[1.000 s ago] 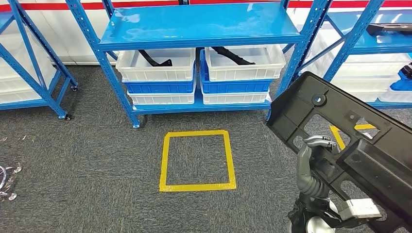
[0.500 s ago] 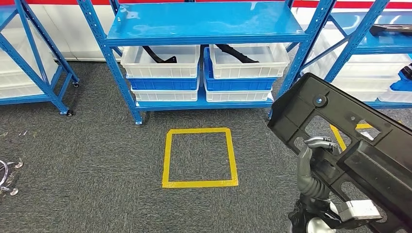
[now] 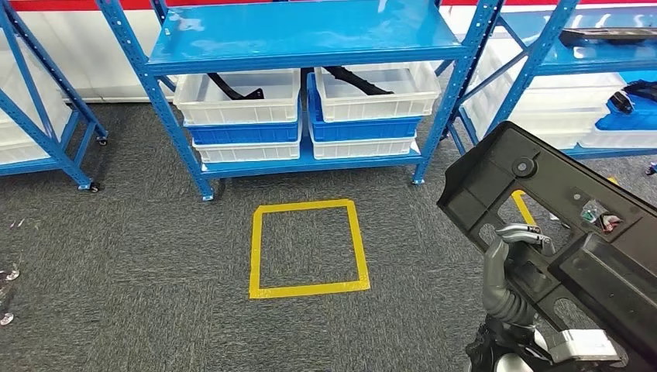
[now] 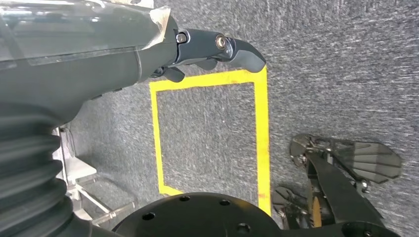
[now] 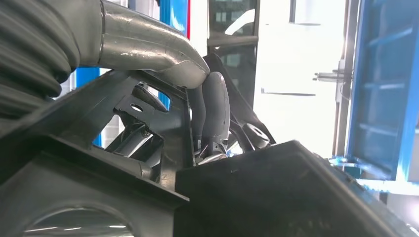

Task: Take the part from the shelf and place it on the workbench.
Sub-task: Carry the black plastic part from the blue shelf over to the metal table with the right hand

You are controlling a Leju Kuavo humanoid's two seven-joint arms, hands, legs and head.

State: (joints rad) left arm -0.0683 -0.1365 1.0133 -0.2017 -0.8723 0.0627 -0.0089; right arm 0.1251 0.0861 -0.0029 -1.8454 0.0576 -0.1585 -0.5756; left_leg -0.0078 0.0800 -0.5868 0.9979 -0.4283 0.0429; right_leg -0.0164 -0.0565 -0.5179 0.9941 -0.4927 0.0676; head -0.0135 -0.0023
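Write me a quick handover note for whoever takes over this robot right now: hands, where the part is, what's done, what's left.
Right hand: holds the large black plastic part, fingers hooked through an opening in it; the right wrist view shows the fingers curled around its frame.
Left hand: holds nothing, hanging over the grey carpet near the yellow tape square.
Part: off the shelf and carried at the robot's right side, tilted.
Blue shelf: ahead, with white and blue bins on its lower level.
Done: the part is picked up.
Left: reach the workbench and set the part down on it.
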